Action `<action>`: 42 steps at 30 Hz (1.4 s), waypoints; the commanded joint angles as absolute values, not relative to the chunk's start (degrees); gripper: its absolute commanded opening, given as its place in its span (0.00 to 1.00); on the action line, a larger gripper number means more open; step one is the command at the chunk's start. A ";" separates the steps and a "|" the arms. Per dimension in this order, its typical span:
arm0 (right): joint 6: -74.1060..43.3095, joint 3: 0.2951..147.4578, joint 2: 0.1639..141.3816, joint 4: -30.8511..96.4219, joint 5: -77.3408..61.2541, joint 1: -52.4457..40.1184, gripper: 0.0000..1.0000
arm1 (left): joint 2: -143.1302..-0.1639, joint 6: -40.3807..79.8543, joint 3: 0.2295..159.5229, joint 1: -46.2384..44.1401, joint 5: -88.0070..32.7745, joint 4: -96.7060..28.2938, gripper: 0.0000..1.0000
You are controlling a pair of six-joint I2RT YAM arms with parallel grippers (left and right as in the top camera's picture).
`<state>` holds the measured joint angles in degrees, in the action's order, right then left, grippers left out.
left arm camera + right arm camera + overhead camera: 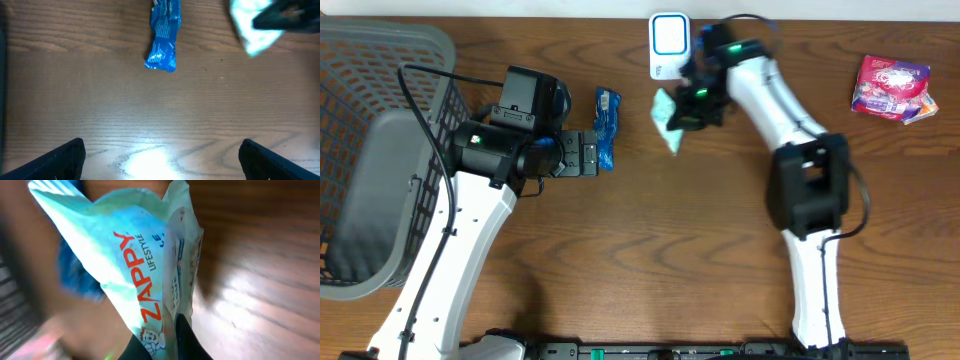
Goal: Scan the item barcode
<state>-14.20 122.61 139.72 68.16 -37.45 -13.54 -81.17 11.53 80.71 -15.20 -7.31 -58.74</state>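
While the right gripper (688,108) was clamped on the pale-green plastic pouch (667,125), held above the wooden counter (650,250) just beside the white box-shaped scanner (668,42), pickup looked done; barcode presentation remained. Left gripper (588,152) gaped, empty.

Glare on table (145,162), blurred wrist close-up

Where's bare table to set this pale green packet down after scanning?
Widest bare wood: front centre, between the white left arm and right arm. Also free: right arm to red snack packet. Crowded around the white scanner, blue wrapper and left hand.
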 commanded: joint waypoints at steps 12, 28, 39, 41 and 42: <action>17.39 109.73 138.56 81.56 -74.13 1.08 0.01 | -81.25 10.72 80.86 -15.00 -6.76 -58.94 0.98; -2.15 98.78 131.76 69.41 -41.95 8.32 0.36 | -81.25 10.72 80.86 -15.00 -6.76 -58.94 0.98; -5.96 100.55 116.31 63.31 -29.78 -0.34 0.01 | -81.25 10.72 80.86 -15.00 -6.76 -58.94 0.98; -6.20 100.55 115.94 61.56 -29.06 -2.81 0.01 | -81.25 10.72 80.86 -15.00 -6.76 -58.94 0.98; -6.74 100.53 116.01 60.86 -27.94 -4.05 0.01 | -81.25 10.72 80.86 -15.00 -6.76 -58.94 0.98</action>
<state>-5.50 100.36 116.01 61.91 -31.18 -0.56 -81.17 11.55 80.71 -15.20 -7.31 -58.74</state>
